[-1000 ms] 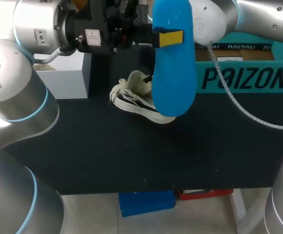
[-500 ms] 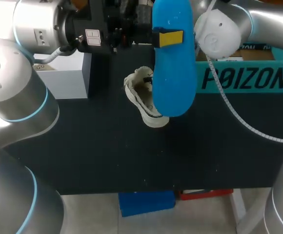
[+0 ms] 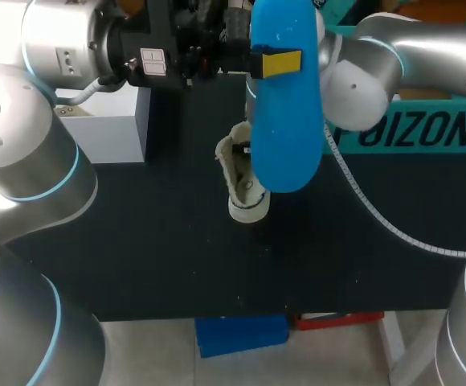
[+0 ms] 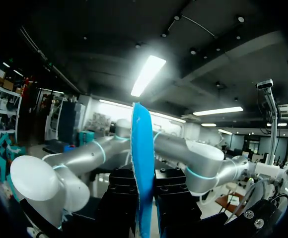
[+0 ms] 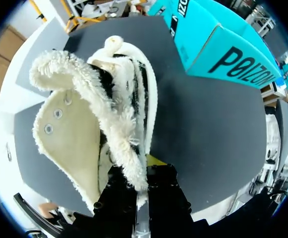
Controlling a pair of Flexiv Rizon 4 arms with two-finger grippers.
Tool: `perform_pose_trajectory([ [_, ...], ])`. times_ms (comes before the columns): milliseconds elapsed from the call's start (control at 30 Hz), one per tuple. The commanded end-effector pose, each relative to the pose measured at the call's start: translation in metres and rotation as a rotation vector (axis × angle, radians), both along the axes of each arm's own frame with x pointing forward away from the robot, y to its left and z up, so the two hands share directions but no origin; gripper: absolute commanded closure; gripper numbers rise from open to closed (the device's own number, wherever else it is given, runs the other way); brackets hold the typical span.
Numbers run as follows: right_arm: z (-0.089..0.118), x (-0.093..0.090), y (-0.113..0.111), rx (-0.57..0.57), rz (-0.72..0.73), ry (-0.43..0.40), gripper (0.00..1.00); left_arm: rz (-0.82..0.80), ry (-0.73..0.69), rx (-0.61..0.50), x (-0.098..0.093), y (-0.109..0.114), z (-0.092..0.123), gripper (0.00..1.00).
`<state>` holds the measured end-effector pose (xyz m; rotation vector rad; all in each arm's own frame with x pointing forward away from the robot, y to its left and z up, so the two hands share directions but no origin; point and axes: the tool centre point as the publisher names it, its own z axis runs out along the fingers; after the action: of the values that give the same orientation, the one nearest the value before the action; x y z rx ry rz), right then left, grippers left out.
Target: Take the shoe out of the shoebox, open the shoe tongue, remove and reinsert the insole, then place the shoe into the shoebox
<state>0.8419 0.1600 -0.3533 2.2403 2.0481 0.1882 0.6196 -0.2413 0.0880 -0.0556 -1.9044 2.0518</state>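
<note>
Left gripper [image 4: 144, 201] clamped on blue insole [image 3: 285, 121]: thin, light, probably flexes. Right gripper [image 5: 141, 186] pinches shoe [image 5: 79, 124] by fleecy collar: soft, could slip.

Passage ahead of the left gripper [image 4: 145, 198] is barred by the held insole [image 3: 285, 104]. Ahead of the right gripper [image 5: 140, 191], the way is blocked by the shoe [image 5: 104, 114]. Bare table [image 5: 203, 129] is left free between the shoe and the shoebox [image 5: 218, 49] beyond.

silver arms [image 3: 24, 153], cyan joint rings [image 3: 74, 173] (white label [image 3: 151, 62], left wrist)
</note>
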Motion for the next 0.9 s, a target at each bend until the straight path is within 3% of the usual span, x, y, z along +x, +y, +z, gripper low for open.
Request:
perform_pose_trajectory([
  [33,-0.013,0.005,0.006,-0.016,-0.001,0.004,1.0,0.003,0.0,0.001,-0.001,-0.002,0.0,1.0],
  [333,-0.032,0.01,0.007,-0.031,-0.027,0.015,1.0,0.003,0.0,0.001,-0.001,-0.002,0.0,1.0],
  [633,-0.05,0.002,0.008,-0.022,-0.042,0.039,1.0,0.003,0.0,0.001,-0.001,-0.002,0.0,1.0],
  [667,-0.052,0.001,0.007,-0.021,-0.044,0.043,0.74,0.003,0.0,0.001,-0.001,-0.002,0.0,1.0],
  [700,-0.053,0.0,0.005,-0.02,-0.046,0.047,0.0,0.003,0.0,0.001,-0.001,-0.002,0.0,1.0],
  [900,-0.052,-0.008,-0.004,0.009,-0.054,0.046,0.0,0.003,0.0,0.001,-0.001,-0.002,0.0,1.0],
])
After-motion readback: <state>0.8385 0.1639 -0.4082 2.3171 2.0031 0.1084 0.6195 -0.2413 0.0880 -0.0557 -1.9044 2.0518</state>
